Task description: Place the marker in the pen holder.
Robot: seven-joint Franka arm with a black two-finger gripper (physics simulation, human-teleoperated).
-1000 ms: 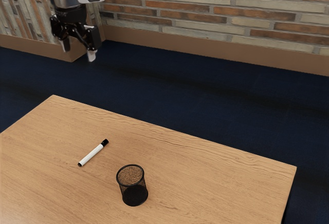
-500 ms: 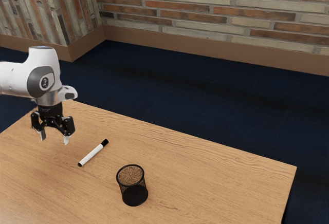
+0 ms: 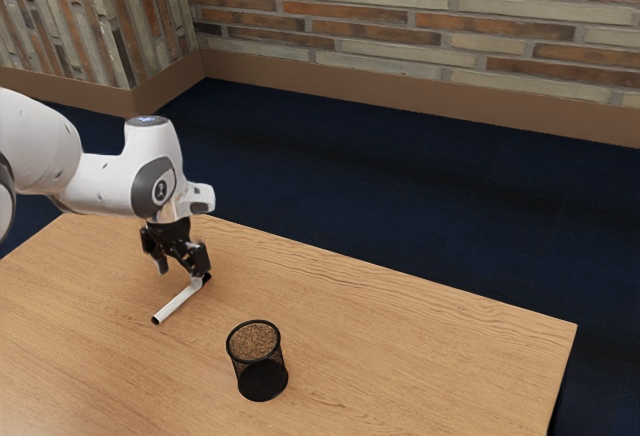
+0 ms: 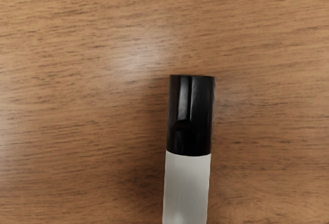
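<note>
hovering low over the surface, the pincer had its fingers spread; the white marker lay just below it, black cap nearest, the mesh pen holder upright nearby.

The white, rounded arm reaches in from the exterior view's left. Its black two-finger gripper points downward, fingers parted.

pen holder: upright obstacle | gap between it and marker: passable
</note>
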